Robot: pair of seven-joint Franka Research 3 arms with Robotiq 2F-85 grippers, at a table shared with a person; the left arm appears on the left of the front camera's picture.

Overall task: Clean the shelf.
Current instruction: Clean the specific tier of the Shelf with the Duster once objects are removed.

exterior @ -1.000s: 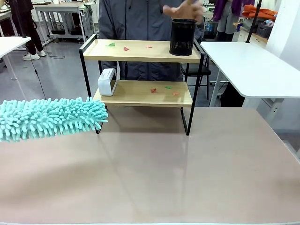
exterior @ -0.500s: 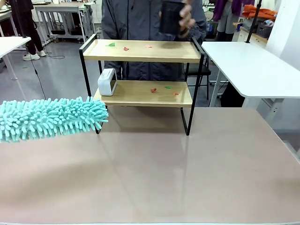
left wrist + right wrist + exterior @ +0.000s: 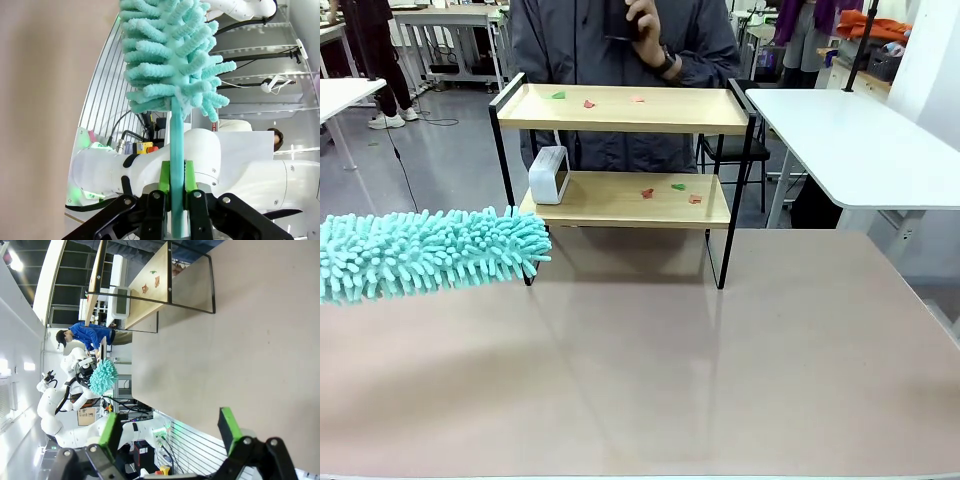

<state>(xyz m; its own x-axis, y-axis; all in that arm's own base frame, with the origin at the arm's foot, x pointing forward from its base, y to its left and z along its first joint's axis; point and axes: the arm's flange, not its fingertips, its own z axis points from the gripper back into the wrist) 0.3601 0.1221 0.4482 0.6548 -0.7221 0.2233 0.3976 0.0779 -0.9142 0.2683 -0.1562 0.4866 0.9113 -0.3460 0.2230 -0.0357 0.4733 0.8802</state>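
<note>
The shelf (image 3: 705, 108) is set at the far side of the table (image 3: 740, 380), near its middle, with both boards running left to right. Small coloured scraps (image 3: 588, 103) are scattered on the upper and the lower board, and a small white device (image 3: 549, 175) is stood at the left end of the lower one. The turquoise duster (image 3: 430, 252) is held low over the table on the robot's left. Its long axis is laid almost parallel to the boards, and its tip is brought just beside the shelf's front left post. The shelf is thus placed ahead of the tip and to its right, so a sweep along the boards is judged to call for a lift and a move rightward. The left gripper (image 3: 176, 177) is clamped on the duster's handle, the green pads pressed to either side of it. The right gripper (image 3: 169, 430) is spread wide with nothing between the pads, well apart from the shelf. A person's hand (image 3: 645, 25) is raised above the top board, clear of it.
</note>
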